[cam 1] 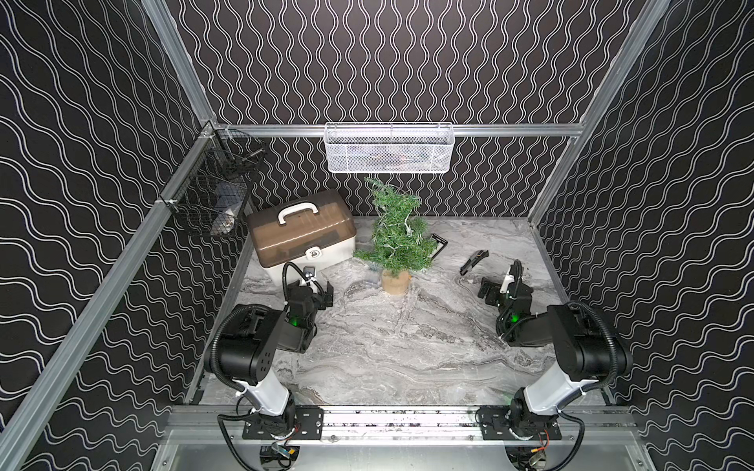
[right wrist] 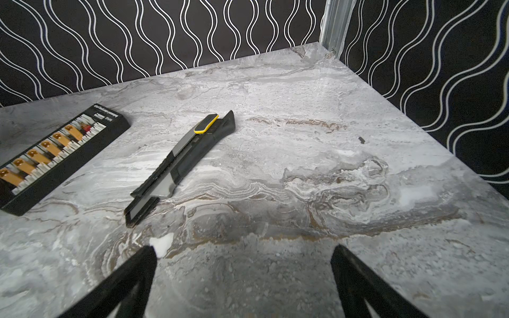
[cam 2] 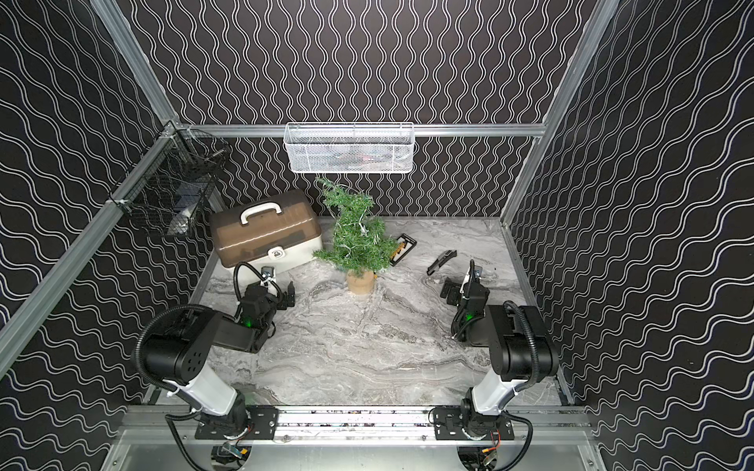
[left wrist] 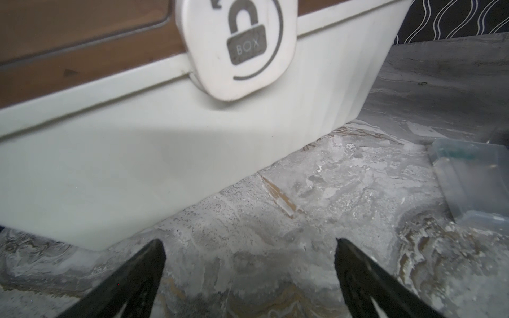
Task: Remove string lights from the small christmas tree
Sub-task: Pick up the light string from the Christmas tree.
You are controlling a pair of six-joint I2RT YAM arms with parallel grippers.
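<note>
Open room: we list the marble table (cam 1: 391,354) in front of the small christmas tree (cam 1: 398,234), bare from front edge to burlap base.
Obstacles: storage box (cam 1: 300,234) just beside the tree's left; black case (cam 1: 440,244) and utility knife (cam 1: 474,262) lying low on its right; white basket (cam 1: 387,149) on the back rail, close above the treetop.

The left arm (cam 1: 253,350) and right arm (cam 1: 579,342) are built alike, with boxy black joint housings. On each, a white lower segment (cam 1: 267,387) rises from a black base plate (cam 1: 285,424) dotted with small screws. A ribbed black cable (cam 1: 212,346) loops along each arm, and a green light (cam 1: 293,321) glows near each wrist. The left gripper (left wrist: 248,242) and right gripper (right wrist: 243,250) have slim black fingers (right wrist: 132,278) with triangular cut-outs. Thin red and orange wires (cam 1: 540,442) show beneath the right base.
</note>
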